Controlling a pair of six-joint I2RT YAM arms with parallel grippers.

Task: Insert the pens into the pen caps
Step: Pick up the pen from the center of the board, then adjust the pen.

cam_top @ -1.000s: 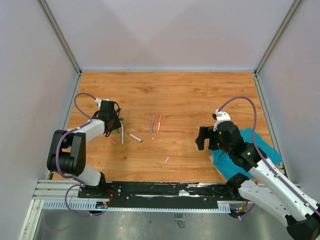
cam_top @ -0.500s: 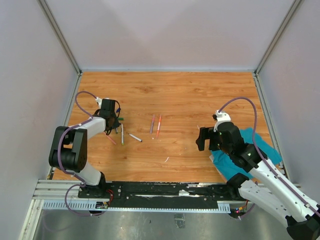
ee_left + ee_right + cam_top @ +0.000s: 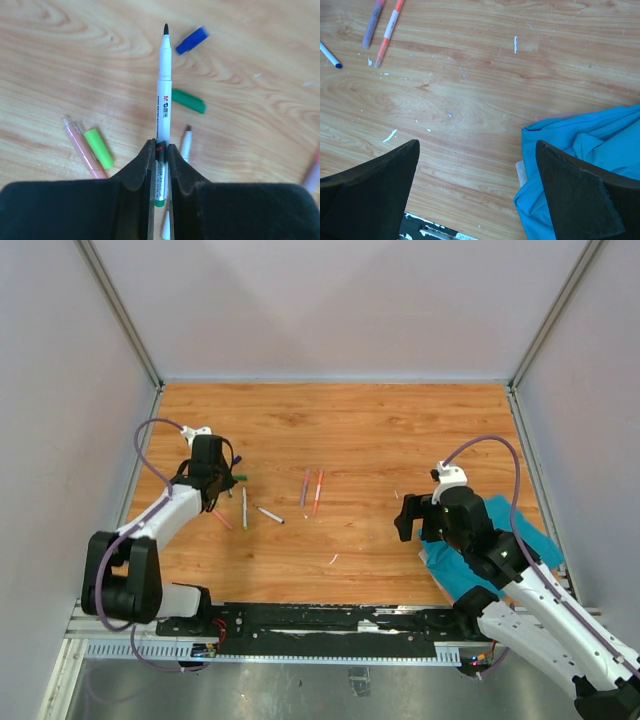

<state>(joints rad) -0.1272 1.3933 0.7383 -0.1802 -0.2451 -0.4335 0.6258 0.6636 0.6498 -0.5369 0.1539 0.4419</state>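
Clamped near its tail in the left gripper [image 3: 160, 150], the green pen [image 3: 164, 85] juts far ahead of the jaws, the dark green cap [image 3: 188, 100] lying just right of its barrel; such overhang could swivel off the cap's mouth, the right gripper [image 3: 477, 145] gaping empty.

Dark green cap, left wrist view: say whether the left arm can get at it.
Probably yes: the dark green cap lies close ahead of the left gripper, nothing over it. But that gripper is shut on a pen, so only the pen could meet it.
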